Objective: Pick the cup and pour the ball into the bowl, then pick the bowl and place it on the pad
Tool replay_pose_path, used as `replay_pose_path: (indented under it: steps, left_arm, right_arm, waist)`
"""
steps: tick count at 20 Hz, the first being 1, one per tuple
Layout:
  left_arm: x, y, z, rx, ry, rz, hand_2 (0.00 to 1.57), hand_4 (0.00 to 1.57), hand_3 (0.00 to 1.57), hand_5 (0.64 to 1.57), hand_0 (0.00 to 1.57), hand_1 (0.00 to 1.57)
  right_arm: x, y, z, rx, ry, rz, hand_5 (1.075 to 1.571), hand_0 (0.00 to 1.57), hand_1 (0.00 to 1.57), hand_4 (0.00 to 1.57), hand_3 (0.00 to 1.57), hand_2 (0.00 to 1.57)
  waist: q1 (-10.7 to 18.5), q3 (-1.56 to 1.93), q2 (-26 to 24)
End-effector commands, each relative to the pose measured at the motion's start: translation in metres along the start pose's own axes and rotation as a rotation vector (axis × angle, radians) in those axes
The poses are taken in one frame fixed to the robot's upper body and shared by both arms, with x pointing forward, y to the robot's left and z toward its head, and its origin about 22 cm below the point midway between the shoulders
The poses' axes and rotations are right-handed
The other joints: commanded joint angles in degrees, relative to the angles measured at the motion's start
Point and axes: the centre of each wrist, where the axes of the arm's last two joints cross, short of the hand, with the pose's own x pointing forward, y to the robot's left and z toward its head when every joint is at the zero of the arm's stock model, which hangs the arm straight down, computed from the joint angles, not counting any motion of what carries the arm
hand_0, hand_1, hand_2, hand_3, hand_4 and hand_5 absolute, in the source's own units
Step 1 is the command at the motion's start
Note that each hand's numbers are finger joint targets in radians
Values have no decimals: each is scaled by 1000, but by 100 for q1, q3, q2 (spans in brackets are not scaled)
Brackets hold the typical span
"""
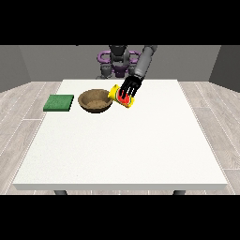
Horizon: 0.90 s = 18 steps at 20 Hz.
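Bare white table (122, 150) fills the near side of the view, and everything of interest is gathered toward its 12 o'clock edge. Held at the centre is the yellow cup (123, 97), and the black hand at the view's right (130, 87) is seen wrapped round it, fingers curled over its side. The cup is tipped: its long axis runs from about 4 o'clock up to 10 o'clock, mouth end toward the brown bowl (95, 101), whose rim it is just beside. So the bowl lies at 9 o'clock from the hand, and the pour is judged to be under way or about to be. Whether the ball is in the cup or in the bowl cannot be told. Further out at 9 o'clock, apart from the bowl, the green pad (59, 103) is waiting, nothing resting on it. No second hand is seen.
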Motion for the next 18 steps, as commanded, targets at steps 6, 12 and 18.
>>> replay_pose_path:
  steps: [6,12,18]
  left_arm:
    - [44,-39,27,-166,-209,-372,1433,979,1427,1480,1326,1326]
    - [62,-33,7,-190,-441,-710,1571,936,1571,1518,1487,1487]
    - [123,-40,12,-204,-538,-844,1571,1045,1571,1509,1500,1500]
  right_arm:
    - [-34,0,1,-32,111,-30,1565,0,0,378,0,0]
    - [-53,-7,2,-65,160,-14,1565,0,0,378,0,0]
    - [-74,-10,4,-82,207,-15,1566,0,0,379,0,0]
  waist:
    - [56,4,-728]
    - [347,7,-995]
    - [533,-7,-1182]
